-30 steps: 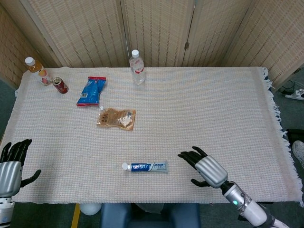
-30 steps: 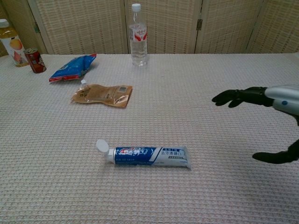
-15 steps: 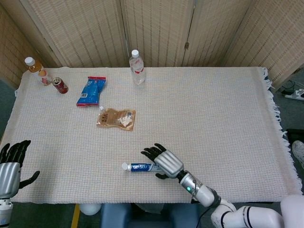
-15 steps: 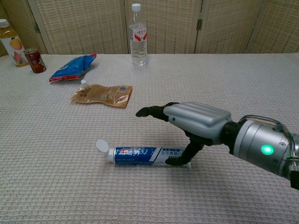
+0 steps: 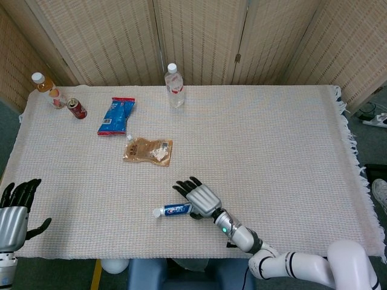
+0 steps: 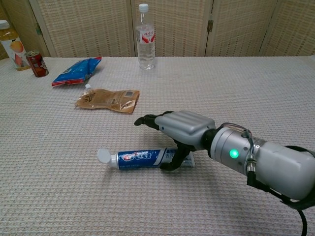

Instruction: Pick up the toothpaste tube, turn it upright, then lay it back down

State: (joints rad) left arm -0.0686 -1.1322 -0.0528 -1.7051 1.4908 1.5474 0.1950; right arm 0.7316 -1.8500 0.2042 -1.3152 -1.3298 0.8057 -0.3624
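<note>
Woven bamboo-style screens run along the back, and up front it's a table under a pale pink woven cloth (image 5: 272, 151) with a fringe on the right edge. So the blue-and-white toothpaste tube (image 6: 142, 159) is lying flat near the front edge, white round cap pointing toward the robot's left. The right hand (image 6: 179, 129) sits over the crimped tail end of the tube, silver back up, dark fingers stretched out above it and the thumb hooked down against the near side of the tube. It doesn't actually have a hold on it yet. There's white lettering on the blue part that reads Crest.

Left hand (image 5: 15, 208) is down at the near left corner, fingers spread, holding nothing.

Further back: a brown flat pouch (image 6: 108, 100), a blue crinkly snack bag (image 6: 76, 71), a clear water bottle with a red label (image 6: 145, 37), a red can (image 6: 36, 64) and an orange-drink bottle (image 6: 11, 44).
</note>
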